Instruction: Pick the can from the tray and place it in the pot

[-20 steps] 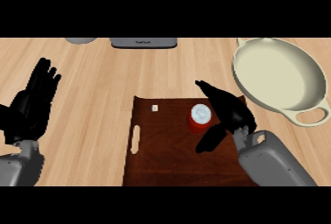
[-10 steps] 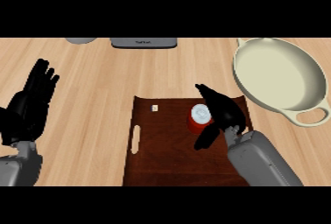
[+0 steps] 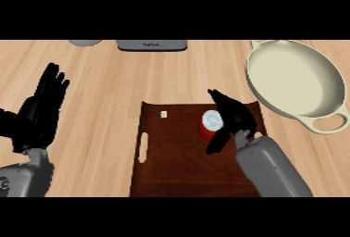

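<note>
Just left of the right hand (image 3: 232,121), touching its fingers, the can (image 3: 210,125) stood upright on the tray (image 3: 171,162), red-sided with a pale top. Over the last second that hand had slid in from the can's right until its thumb lay along the can's near side and its fingers reached past the far side; it looked part-curled round the can, though whether the grasp had fully closed was hard to tell, since the hand covered the can's right edge. The can had not shifted or risen from the tray, so the pick seemed at the closing stage, with the lift yet to come. Beyond the hand, up and to its right, the cream pot (image 3: 295,83) waited, well apart. Far to the left, the left hand (image 3: 40,113) rested spread, fingers up.
</note>
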Controlling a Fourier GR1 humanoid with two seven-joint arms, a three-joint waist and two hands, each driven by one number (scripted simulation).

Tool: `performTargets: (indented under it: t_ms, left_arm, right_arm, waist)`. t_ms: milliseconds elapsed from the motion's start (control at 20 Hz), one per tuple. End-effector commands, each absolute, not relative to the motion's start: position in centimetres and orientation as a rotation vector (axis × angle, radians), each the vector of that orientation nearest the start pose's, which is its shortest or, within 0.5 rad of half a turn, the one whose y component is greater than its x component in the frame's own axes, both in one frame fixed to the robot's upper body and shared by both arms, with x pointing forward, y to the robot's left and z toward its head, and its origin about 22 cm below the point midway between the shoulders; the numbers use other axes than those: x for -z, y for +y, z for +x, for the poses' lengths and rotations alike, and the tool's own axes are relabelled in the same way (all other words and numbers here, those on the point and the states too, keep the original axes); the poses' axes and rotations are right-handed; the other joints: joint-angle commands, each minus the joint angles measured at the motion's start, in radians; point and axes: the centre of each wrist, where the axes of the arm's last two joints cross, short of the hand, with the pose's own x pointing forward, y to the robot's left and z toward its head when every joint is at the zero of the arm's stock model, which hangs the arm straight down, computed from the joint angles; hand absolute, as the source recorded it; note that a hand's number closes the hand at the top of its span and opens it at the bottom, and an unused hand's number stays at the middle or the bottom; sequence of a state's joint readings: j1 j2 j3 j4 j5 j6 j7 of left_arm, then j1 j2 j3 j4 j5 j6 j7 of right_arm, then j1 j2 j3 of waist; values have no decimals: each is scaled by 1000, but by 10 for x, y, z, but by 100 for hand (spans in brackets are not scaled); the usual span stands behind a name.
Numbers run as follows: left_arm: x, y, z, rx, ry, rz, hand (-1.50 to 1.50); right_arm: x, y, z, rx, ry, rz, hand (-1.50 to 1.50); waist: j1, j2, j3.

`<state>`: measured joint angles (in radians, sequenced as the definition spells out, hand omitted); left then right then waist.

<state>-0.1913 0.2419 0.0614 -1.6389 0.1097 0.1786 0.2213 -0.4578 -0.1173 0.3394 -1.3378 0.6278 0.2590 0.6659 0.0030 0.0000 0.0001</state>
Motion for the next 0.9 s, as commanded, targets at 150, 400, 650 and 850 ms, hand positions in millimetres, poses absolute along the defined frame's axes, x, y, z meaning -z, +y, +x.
performTargets:
  t_ms: [150,400,650,850]
  left_arm:
    - [-89,266,281,-81,-1612,218,0]
    - [-85,284,287,-77,-1622,194,0]
    - [-101,278,283,-68,-1625,206,0]
    - [-83,288,279,-67,-1610,206,0]
  right_arm:
    - [-31,-129,321,-1032,-1019,-540,-150]
    - [-24,-126,323,-1179,-1085,-556,150]
    - [-23,-111,334,-1190,-1076,-540,150]
    - [-4,-99,300,-1340,-1159,-433,150]
  waist:
    - [-1,0,0]
    - [-1,0,0]
    - [3,0,0]
    - [3,1,0]
